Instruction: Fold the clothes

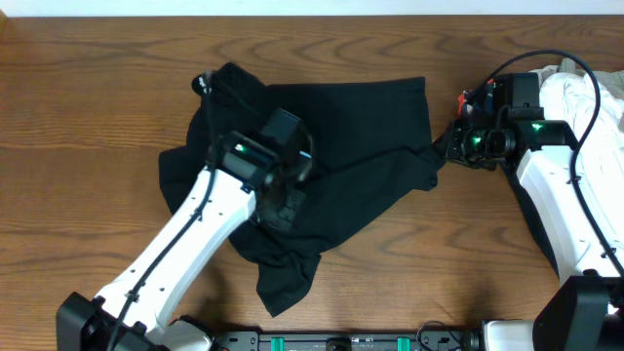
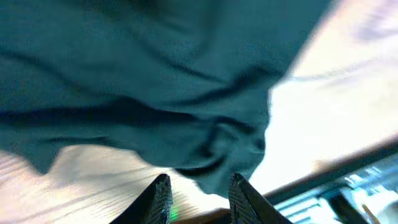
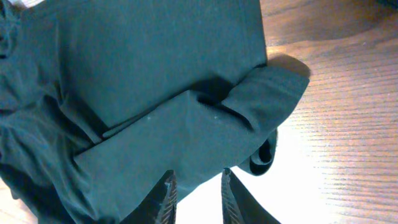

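Wrist views alone: left hand (image 2: 202,190) slightly spread over black T-shirt (image 2: 155,81) hem, right hand (image 3: 197,186) slightly open above its folded edge.

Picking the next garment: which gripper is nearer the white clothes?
Right. The right gripper sits beside the white clothes; the left gripper hangs over the black T-shirt, farther away.

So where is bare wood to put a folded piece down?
The table is bare left of the black T-shirt, along the far edge behind it, and in front between it and the right arm. Crowded: the middle under the left arm, and the far right corner with the white garment.
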